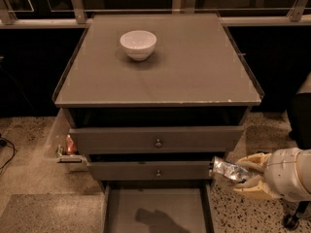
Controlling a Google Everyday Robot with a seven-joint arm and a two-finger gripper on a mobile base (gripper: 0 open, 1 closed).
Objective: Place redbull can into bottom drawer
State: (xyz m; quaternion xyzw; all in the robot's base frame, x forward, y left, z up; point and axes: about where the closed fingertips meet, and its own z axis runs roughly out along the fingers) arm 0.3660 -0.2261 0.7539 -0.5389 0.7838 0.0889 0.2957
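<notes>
Gripper (244, 174) clasps redbull can (227, 169) beside middle drawer (126, 170), seemingly right of bottom drawer (146, 201); bowl (138, 43) on top.

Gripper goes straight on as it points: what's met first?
Probably the middle drawer, at its right front corner, met by the can held in the gripper, which points left. Depth is unclear; it may pass above the bottom drawer.

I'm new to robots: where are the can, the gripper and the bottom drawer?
redbull can (227, 169): camera view, its crumpled side.
gripper (244, 174): camera view, lower right, between fingertips gripping can.
bottom drawer (127, 204): camera view, bare grey floor.
</notes>
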